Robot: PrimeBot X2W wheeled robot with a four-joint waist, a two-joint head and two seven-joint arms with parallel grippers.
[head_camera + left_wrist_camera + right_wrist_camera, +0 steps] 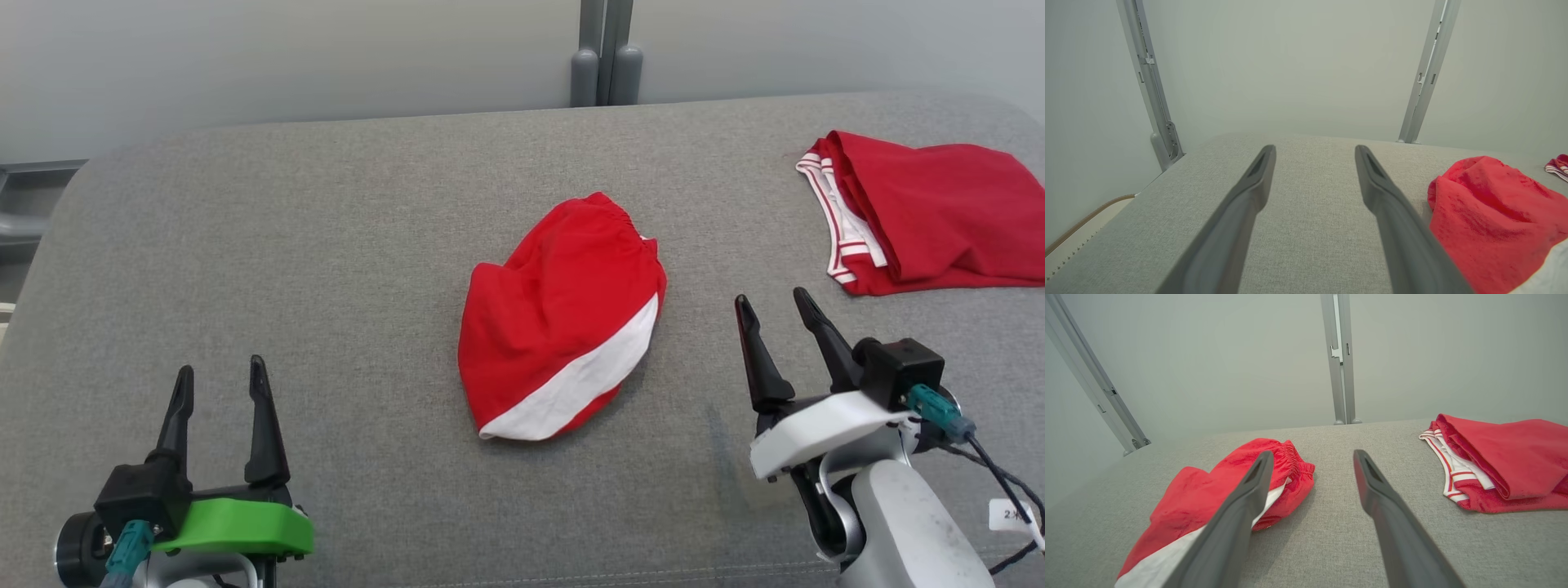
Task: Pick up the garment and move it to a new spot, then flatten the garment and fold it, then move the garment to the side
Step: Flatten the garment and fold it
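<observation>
- Shorts (pixel 563 318), red with white stripe, lie bunched at frame centre, long axis upper right to lower left.
- My right gripper (pixel 771 296), right of them, is nearer than my left gripper (pixel 221 366) at lower left.
- Both stand wide, empty.

A grey fabric-covered counter (pixel 310 245) spans the view. At two o'clock on it lies a folded red garment (pixel 939 212) with white-and-red striped trim. At twelve o'clock, beyond the far edge, twin grey metal posts (pixel 606 57) rise against a pale wall (pixel 286 57)
</observation>
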